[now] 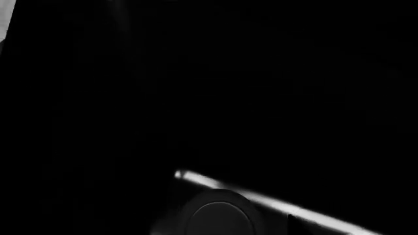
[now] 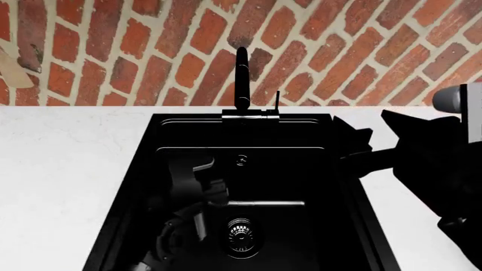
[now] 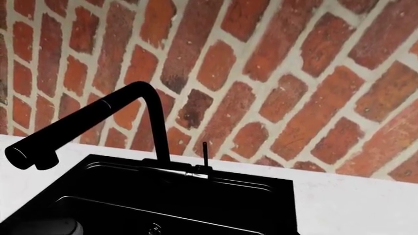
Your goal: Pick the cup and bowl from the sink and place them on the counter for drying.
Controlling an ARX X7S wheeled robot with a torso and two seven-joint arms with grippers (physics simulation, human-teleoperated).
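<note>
Head view, my left claw (image 2: 197, 189) low inside the black sink (image 2: 143, 169) near the drain (image 2: 242, 232), right claw (image 2: 354, 148) over its right rim, white surface (image 2: 68, 164) around, I cannot tell either claw's opening.

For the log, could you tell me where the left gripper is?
In the head view, the left gripper is down inside the sink, left of the drain.

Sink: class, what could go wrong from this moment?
1. The left end effector sits low in the black sink by the drain. It is black on black and its wrist view is nearly dark, so it could hit a wall.
2. The right end effector hangs at the sink's right rim; a swing might strike it.
3. No cup or bowl shows in any view, so reaching would be blind.
</note>
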